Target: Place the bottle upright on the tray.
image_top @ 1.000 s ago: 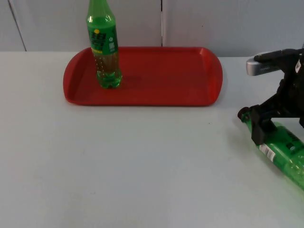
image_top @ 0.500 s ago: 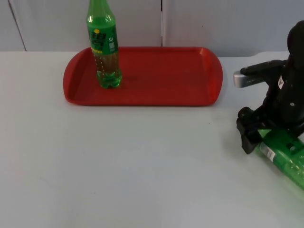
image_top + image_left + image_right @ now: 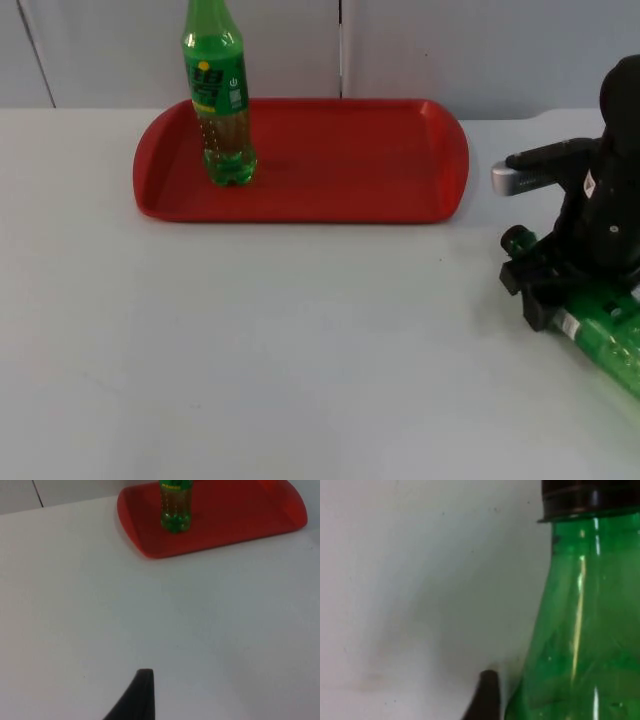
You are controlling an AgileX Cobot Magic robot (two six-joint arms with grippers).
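One green bottle (image 3: pixel 222 100) stands upright at the left end of the red tray (image 3: pixel 350 160); the left wrist view shows this bottle (image 3: pixel 175 507) and the tray (image 3: pixel 240 520) ahead. A second green bottle (image 3: pixel 600 325) lies on its side on the table at the right, its dark cap (image 3: pixel 514 240) pointing toward the tray. My right gripper (image 3: pixel 545 285) is down over this bottle's shoulder, open, with its jaws on either side. In the right wrist view a fingertip (image 3: pixel 485 695) sits just beside the green shoulder (image 3: pixel 580 630) below the cap (image 3: pixel 590 497). My left gripper (image 3: pixel 140 700) waits above bare table.
The tray lies along the back of the white table, close to the grey partition wall (image 3: pixel 450 50). The tray's middle and right part (image 3: pixel 380 150) hold nothing. Open table (image 3: pixel 300 340) stretches between the tray and the front edge.
My right gripper shifted left and down toward the lying bottle's neck. The lying bottle stayed on the table. The upright bottle has not moved.
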